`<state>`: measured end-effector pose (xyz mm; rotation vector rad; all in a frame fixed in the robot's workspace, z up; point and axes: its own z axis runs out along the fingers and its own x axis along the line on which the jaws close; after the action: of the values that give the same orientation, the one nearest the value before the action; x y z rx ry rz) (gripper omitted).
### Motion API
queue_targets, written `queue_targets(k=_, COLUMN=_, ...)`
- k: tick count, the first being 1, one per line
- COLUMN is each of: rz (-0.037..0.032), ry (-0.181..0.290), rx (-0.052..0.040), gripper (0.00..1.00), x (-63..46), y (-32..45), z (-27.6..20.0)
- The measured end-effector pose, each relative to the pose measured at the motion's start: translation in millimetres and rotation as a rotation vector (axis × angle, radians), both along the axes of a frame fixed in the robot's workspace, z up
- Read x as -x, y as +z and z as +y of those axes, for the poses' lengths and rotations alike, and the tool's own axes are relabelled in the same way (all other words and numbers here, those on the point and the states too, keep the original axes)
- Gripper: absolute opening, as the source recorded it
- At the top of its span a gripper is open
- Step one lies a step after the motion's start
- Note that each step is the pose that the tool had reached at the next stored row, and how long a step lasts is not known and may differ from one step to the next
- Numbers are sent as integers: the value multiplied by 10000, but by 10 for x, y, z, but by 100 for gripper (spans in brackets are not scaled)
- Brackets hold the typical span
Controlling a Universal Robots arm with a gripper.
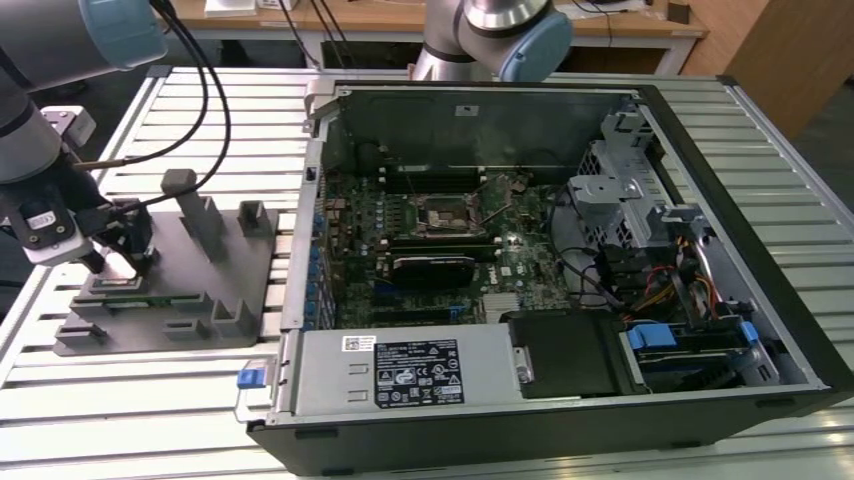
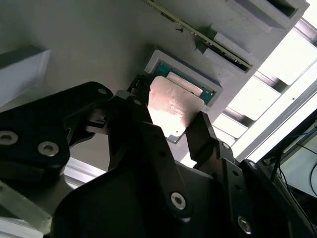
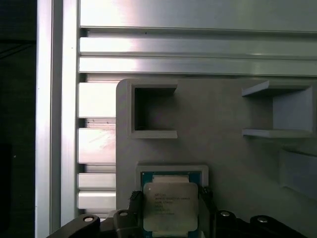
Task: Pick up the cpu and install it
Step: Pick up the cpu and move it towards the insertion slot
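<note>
Where the grey holder's (image 3: 223,148) square pocket (image 3: 171,169) sits, the pincer (image 3: 171,197) grips the cpu (image 3: 170,209) by two edges.

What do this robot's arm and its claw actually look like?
The arm is silver-grey tubing with pale blue caps at its joints and black cables alongside. Its gripper is black, with two fingers on jointed links fastened by silver screws.

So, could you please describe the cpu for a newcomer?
Beside the open computer case, on the exterior view's left, lies a grey fixture plate. Over its square recess, between the black jaws, is the cpu: flat, square, shiny silver, unlike the dull grey blocks nearby.
</note>
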<state>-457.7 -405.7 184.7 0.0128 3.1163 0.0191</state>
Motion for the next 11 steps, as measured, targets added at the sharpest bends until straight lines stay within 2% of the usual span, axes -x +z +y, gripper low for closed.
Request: queue_targets(k=11, rz=2, ry=0, rx=4, gripper=55, x=-27, y=10, z=0)
